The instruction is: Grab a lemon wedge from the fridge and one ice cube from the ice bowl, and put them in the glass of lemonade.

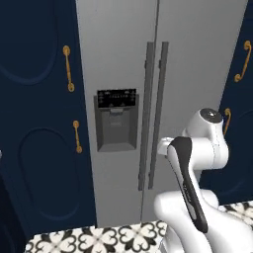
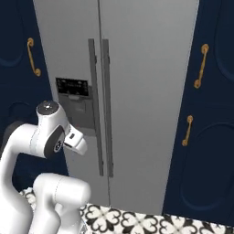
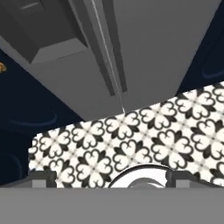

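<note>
The grey steel fridge [image 1: 118, 59] [image 2: 146, 91] [image 3: 153, 52] stands straight ahead with both doors closed. Its two long dark handles [image 1: 154, 113] [image 2: 100, 105] run down the middle seam, and a dark dispenser panel [image 1: 116, 121] [image 2: 75, 98] sits in the left door. My gripper [image 3: 111, 179] is open, its fingertips [image 3: 41, 178] wide apart and nothing between them. The hand [image 2: 75, 139] hovers well back from the handles at about dispenser height, tilted down towards the fridge's foot. The lemon wedge, the ice bowl and the glass of lemonade are out of view.
Navy cabinets with gold handles [image 1: 69, 69] [image 2: 200, 66] flank the fridge on both sides. Black-and-white patterned floor tiles [image 3: 131, 140] [image 1: 99, 237] lie in front of the fridge, under the arm.
</note>
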### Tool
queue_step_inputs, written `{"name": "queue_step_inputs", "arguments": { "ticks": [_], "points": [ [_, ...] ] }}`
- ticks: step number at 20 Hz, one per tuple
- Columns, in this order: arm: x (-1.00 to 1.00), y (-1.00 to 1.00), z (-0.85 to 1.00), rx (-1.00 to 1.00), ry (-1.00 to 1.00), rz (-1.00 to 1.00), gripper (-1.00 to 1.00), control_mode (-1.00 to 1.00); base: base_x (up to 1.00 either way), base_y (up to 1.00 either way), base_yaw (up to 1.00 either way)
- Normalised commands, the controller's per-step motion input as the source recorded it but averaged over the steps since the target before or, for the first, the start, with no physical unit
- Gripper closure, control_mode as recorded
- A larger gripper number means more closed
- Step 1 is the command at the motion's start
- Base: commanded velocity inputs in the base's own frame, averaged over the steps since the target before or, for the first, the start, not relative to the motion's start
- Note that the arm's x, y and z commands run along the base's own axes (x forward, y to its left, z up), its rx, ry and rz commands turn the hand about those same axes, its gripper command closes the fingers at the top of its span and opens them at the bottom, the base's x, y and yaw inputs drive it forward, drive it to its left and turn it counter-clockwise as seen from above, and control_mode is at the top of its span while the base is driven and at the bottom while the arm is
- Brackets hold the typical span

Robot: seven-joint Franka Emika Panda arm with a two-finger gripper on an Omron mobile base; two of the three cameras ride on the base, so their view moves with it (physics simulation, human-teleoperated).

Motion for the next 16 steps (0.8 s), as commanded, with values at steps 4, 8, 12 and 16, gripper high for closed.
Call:
{"name": "queue_step_inputs", "arguments": {
  "ticks": [4, 8, 12, 16],
  "points": [
    [0.00, 0.00, 0.00, 0.00, 0.00, 0.00, -1.00, 1.00, -0.08, -0.38, -0.07],
    [0.00, 0.00, 0.00, 0.00, 0.00, 0.00, -1.00, 1.00, -0.07, 0.04, -0.25],
    [0.00, 0.00, 0.00, 0.00, 0.00, 0.00, -1.00, 1.00, -0.05, 0.04, -0.26],
    [0.00, 0.00, 0.00, 0.00, 0.00, 0.00, -1.00, 1.00, -0.45, 0.19, -0.10]
  ]
}}
